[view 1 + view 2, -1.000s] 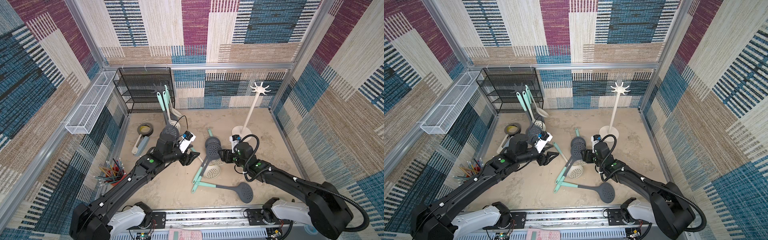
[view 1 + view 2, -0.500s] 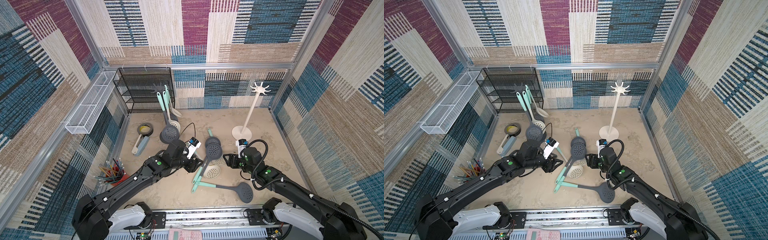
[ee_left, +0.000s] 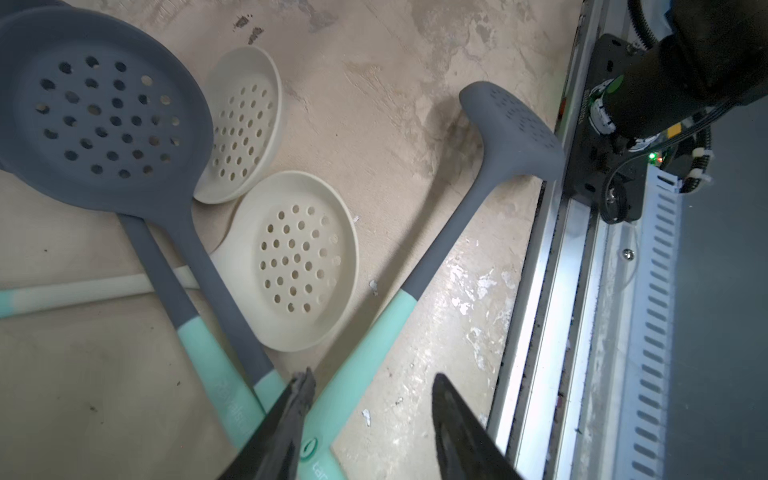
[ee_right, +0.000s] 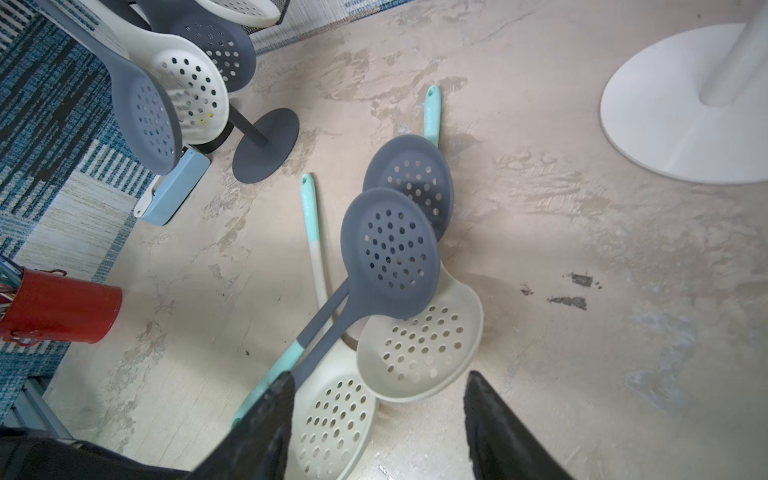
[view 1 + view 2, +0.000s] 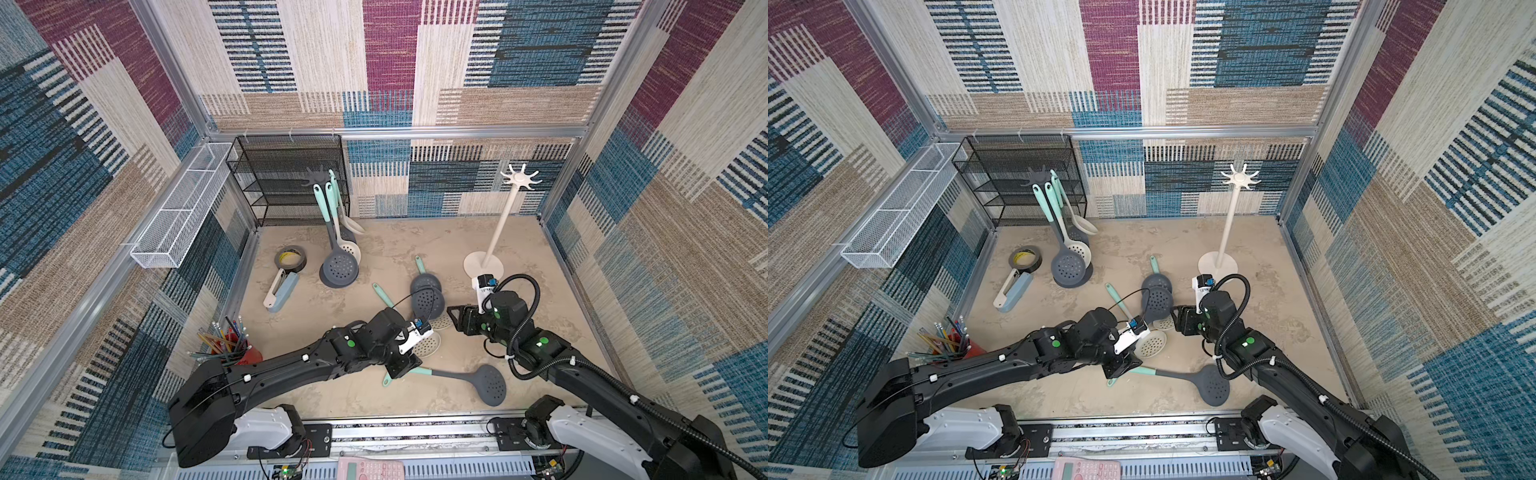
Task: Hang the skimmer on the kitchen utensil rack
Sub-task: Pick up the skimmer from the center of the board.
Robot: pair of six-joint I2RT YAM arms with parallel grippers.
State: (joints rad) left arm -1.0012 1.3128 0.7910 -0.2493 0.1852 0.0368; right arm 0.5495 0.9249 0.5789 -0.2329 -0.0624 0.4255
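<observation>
Left wrist view: crossed skimmers [image 3: 104,116] crowd left tool [image 3: 374,374] (parted, as is right tool [image 4: 379,374]).

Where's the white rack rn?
In both top views the white rack stands upright at the table's back right, just behind the right gripper, with the loose skimmers lying to its left.

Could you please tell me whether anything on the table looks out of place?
Yes: several skimmers lie in a crossed heap on the table, heads stacked and handles overlapping, while the white rack beside them holds nothing.
</observation>
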